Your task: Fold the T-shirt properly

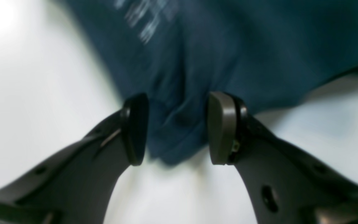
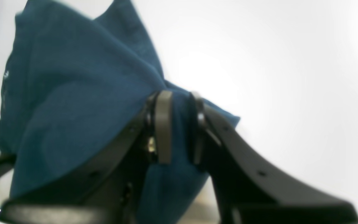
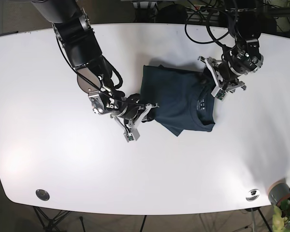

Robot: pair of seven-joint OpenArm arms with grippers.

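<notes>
A dark teal T-shirt (image 3: 179, 99) lies partly folded on the white table (image 3: 135, 169), with its neck label facing up. My right gripper (image 3: 146, 107) is at the shirt's left edge. In the right wrist view this gripper (image 2: 179, 127) is shut on a fold of the shirt (image 2: 73, 93), which is lifted and drapes over one finger. My left gripper (image 3: 209, 79) is at the shirt's right edge near the collar. In the left wrist view the left gripper (image 1: 177, 129) is part shut, with a bunched edge of the shirt (image 1: 228, 46) between its fingers. That view is blurred.
Cables (image 3: 208, 19) hang over the table's back edge behind the left arm. A grey pot with a plant (image 3: 280, 193) stands off the table's front right corner. Two round grommets (image 3: 42, 194) sit near the front edge.
</notes>
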